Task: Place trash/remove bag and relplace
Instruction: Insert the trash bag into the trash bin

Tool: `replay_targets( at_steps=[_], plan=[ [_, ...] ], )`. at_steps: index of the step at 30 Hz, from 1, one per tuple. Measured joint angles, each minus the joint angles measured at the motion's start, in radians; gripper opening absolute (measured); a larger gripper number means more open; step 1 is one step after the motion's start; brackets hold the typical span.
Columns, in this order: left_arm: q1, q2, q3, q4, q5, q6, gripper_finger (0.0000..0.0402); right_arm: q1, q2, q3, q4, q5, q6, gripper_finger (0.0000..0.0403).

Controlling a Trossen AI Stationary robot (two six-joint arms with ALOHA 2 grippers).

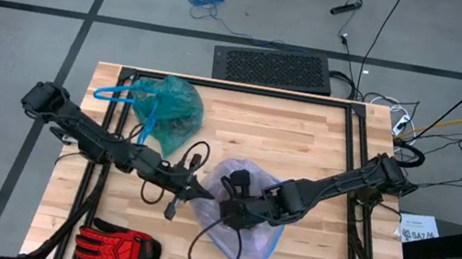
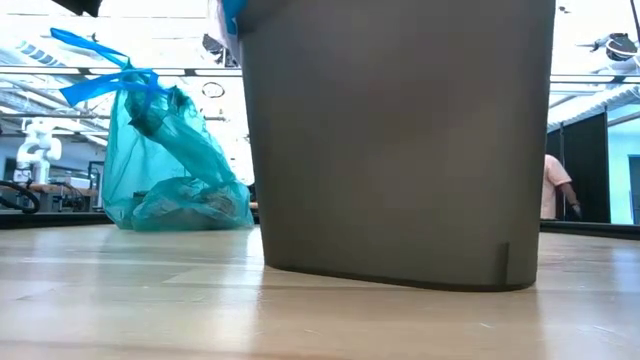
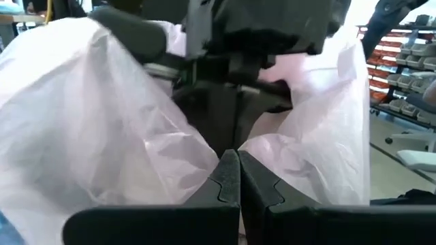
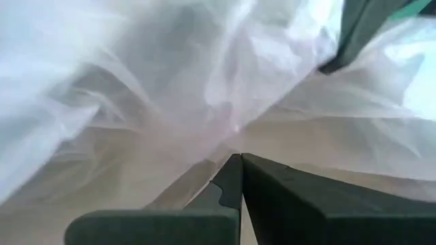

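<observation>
Altogether two closed grippers, left gripper (image 1: 202,193) and right gripper (image 1: 232,207), one teal bag (image 1: 169,110), one lilac bag (image 1: 253,237).

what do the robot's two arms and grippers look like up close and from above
Both arms are dark, almost black, built of slim jointed links, with black cables looping beside them. The left gripper and right gripper each have two flat, wedge-shaped dark fingers with a small notch along the inner edge. No markings are visible on them.

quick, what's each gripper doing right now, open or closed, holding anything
Left gripper: closed, pinching the pale lilac bag's rim.
Right gripper: closed, inside the pale lilac bag; whether it pinches plastic cannot be told.
</observation>
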Motion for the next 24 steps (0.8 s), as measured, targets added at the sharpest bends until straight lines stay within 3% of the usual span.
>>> replay_targets(
  at_steps=[9, 16, 24],
  plan=[
    [0.0, 0.0, 0.0, -0.004, -0.015, -0.006, 0.0, -0.001, 0.03, -0.001, -0.061, -0.008, 0.046, 0.0],
    [0.0, 0.0, 0.0, -0.006, -0.021, -0.006, 0.0, 0.038, -0.055, -0.001, -0.026, -0.006, 0.073, 0.0],
    [0.0, 0.001, -0.002, -0.007, -0.026, -0.007, 0.0, 0.038, -0.091, -0.001, 0.002, 0.078, 0.08, 0.0]
  ],
)
